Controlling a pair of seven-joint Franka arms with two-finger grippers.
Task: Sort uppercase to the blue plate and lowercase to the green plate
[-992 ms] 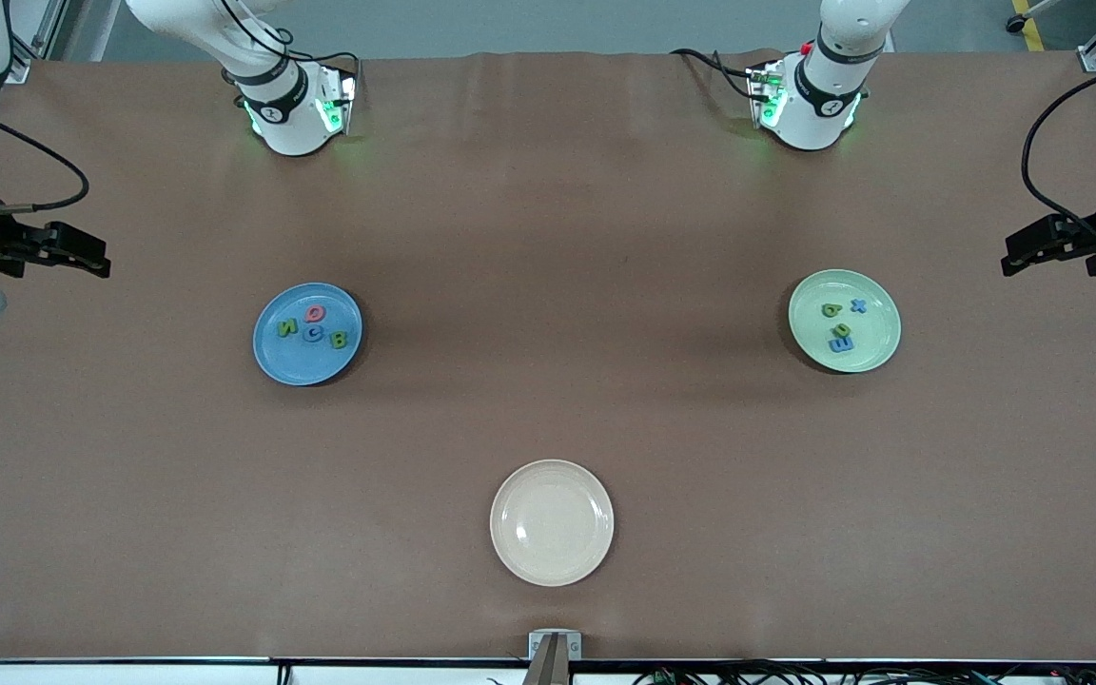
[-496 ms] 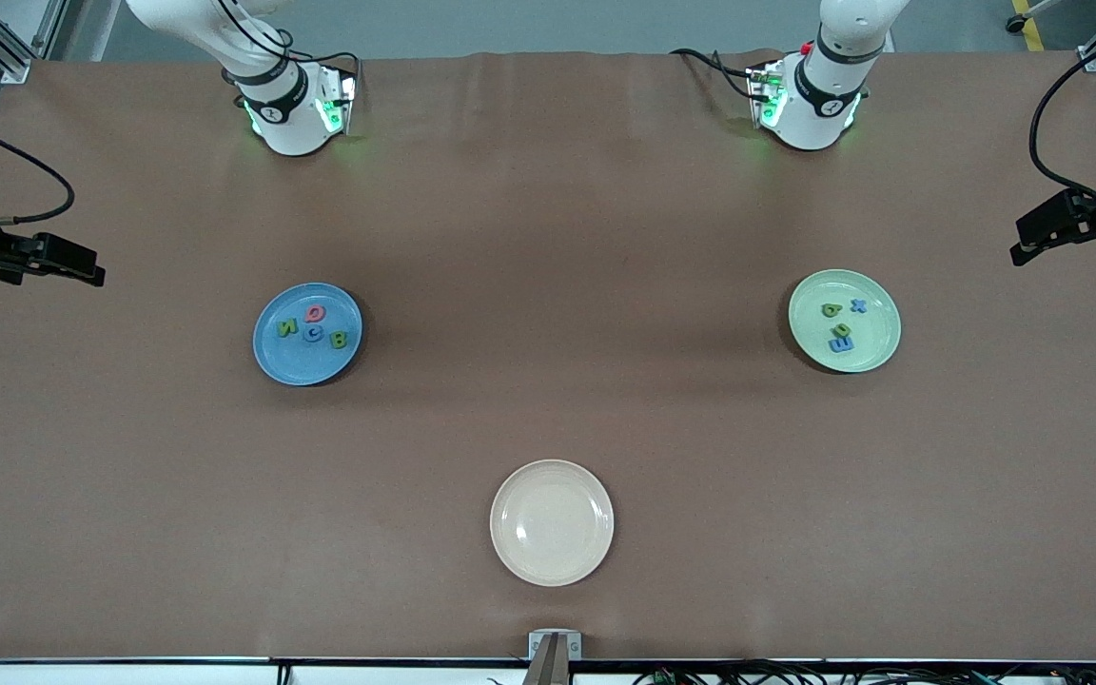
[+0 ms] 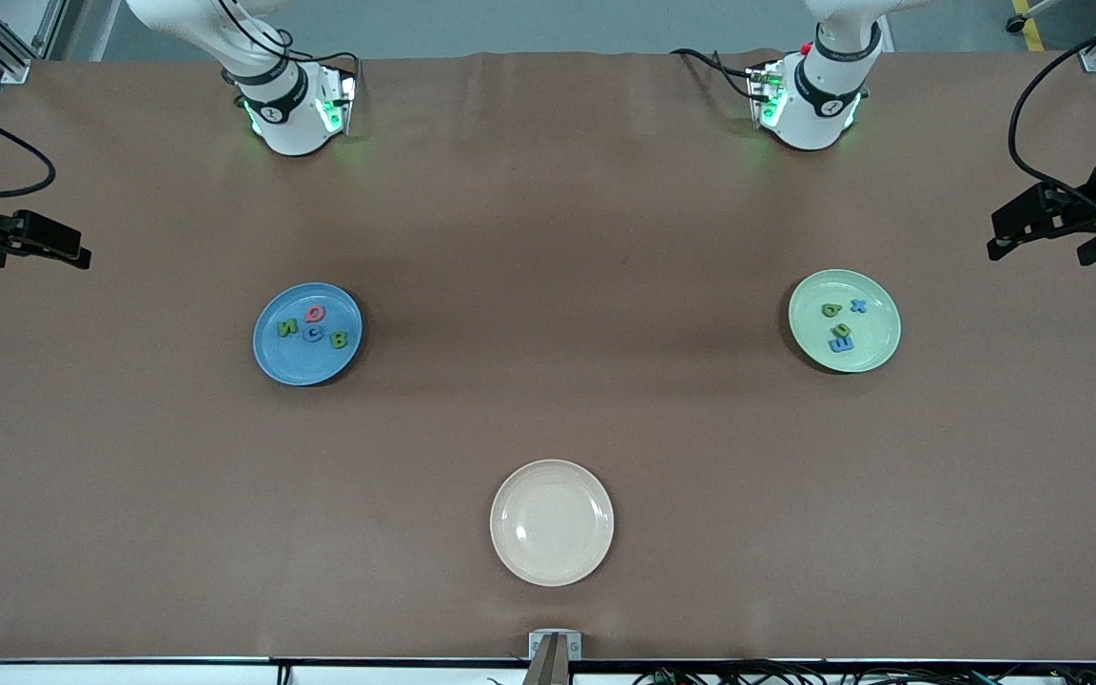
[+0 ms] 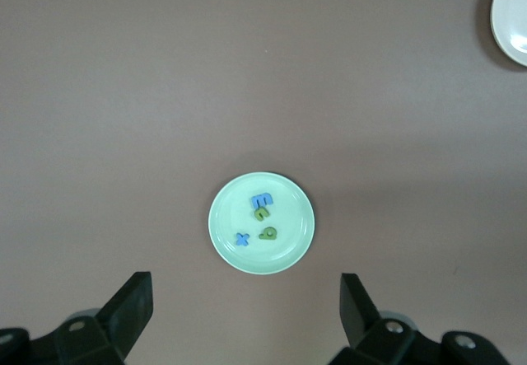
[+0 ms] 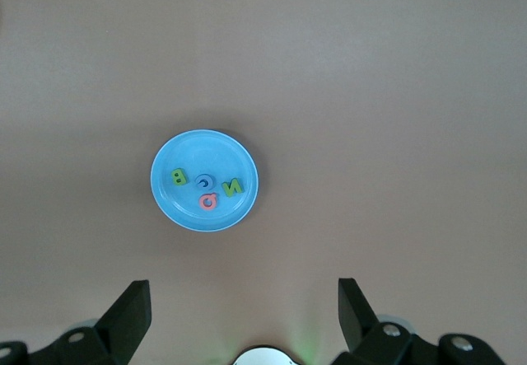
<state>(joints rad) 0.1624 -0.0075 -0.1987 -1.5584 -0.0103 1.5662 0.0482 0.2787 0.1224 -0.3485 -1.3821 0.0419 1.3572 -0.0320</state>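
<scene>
The brown surface [image 3: 548, 400] is the biggest thing here. Three plates sit on it, well apart from each other.

The blue plate [image 3: 307, 334] lies under the right claw [image 5: 240, 320], which hangs high up over the surface at the right arm's end. That claw is wide open and holds nothing. The green plate [image 3: 844, 320] lies under the left claw [image 4: 245, 314], which hangs high up over the left arm's end. It is wide open and empty too. The cream plate [image 3: 552, 522] is far from both claws and has nothing in it.

Now the little things. The big letters [image 3: 312, 328] are all in the blue plate: a green N, a pink Q, a blue C and a green B. The small letters [image 3: 841, 323] are all in the green plate: a blue x, a blue m and two green ones.

So the sorting looks done. No letter lies loose on the surface. The best thing now is for both arms to wait, up high and away from the plates, so nothing gets bumped. A last look at each plate to check the letters would be good.
</scene>
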